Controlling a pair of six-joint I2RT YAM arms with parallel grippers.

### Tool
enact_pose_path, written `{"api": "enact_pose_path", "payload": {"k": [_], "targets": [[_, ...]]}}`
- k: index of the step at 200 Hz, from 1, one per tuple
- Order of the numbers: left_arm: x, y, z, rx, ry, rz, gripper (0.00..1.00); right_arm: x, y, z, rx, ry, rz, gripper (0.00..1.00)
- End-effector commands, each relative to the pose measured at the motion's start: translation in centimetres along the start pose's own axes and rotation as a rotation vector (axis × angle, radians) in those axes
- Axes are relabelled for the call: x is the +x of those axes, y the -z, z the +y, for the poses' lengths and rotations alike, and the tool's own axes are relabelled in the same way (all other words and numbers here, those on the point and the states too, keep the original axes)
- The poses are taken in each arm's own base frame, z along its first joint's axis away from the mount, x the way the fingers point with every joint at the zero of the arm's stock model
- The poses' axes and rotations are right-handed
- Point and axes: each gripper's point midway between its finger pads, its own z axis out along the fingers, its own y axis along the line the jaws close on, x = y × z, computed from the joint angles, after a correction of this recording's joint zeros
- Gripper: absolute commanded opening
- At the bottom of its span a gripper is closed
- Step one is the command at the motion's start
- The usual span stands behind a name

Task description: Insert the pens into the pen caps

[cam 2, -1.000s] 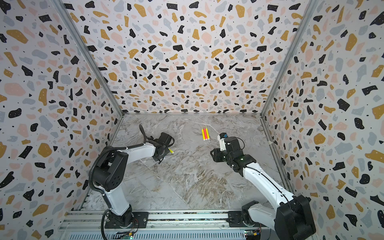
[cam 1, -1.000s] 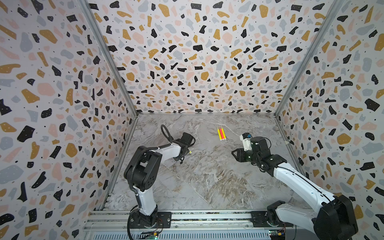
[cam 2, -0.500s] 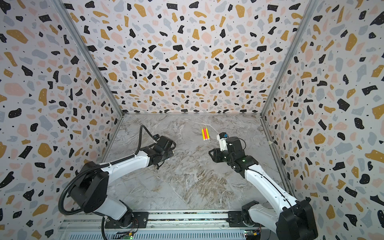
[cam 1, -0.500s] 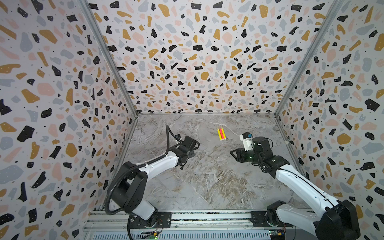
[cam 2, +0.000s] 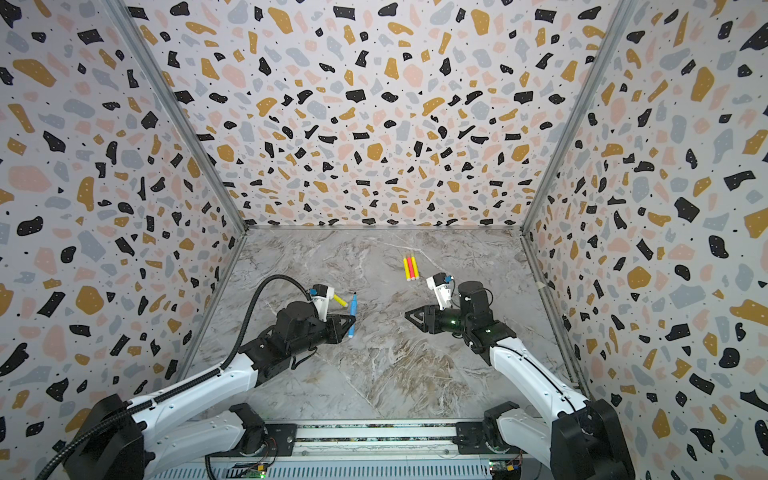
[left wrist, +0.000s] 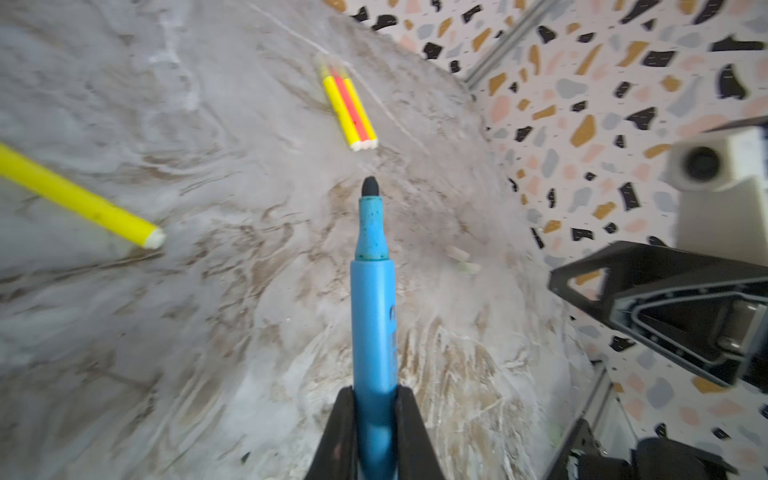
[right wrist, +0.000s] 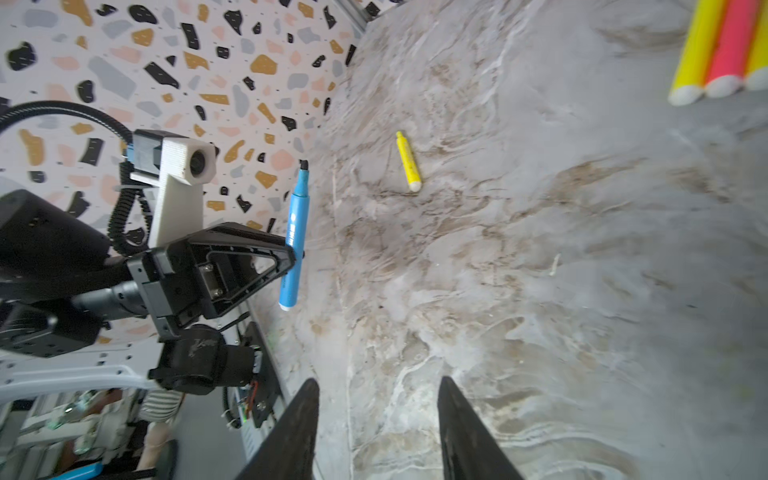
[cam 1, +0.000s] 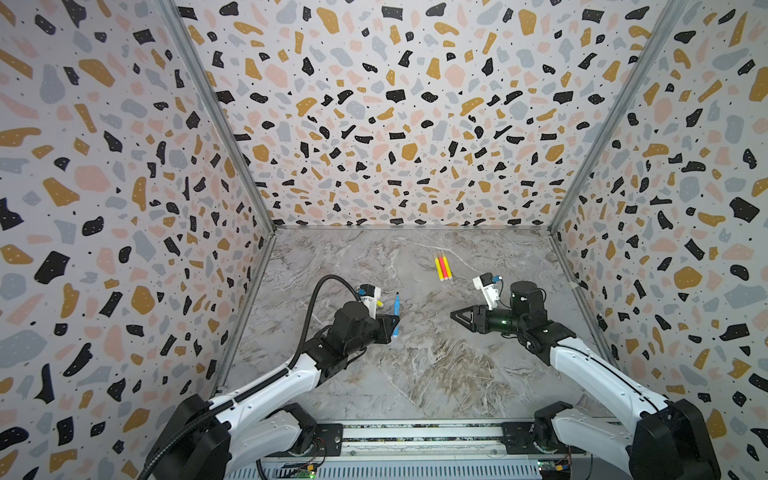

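- Left jaws clench the blue plastic marker pen point(left wrist: 372, 324) low on its barrel, above the grey marbled worktop point(cam 1: 415, 374); I fear capping pressure pivots it.
- Right jaws parted, empty.

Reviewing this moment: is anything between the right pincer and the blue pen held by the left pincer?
Nothing visible. The blue pen sits clamped in the left pincer, and the open right pincer faces it with only table under the gap. The lone yellow pen and the bundle of three pens lie off that line.
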Motion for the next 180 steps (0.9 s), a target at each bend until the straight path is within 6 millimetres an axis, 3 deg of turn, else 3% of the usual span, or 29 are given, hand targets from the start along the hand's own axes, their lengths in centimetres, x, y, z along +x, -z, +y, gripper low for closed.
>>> {"api": "enact_pose_path", "payload": {"k": [1, 72, 180], "targets": [[-0.6, 0.9, -4.8, 0.217, -0.086, -0.04, 0.0, -0.9, 0.1, 3.5, -0.183, 0.023, -0.009, 0.48], [1.2, 1.7, -8.1, 0.346, -0.124, -0.028, 0.0, -0.5, -2.1, 6.7, -0.262, 0.062, 0.028, 0.51], [2.0, 1.8, -9.4, 0.388, -0.134, -0.027, 0.0, -0.1, -3.8, 8.9, -0.303, 0.079, 0.042, 0.5]]}}
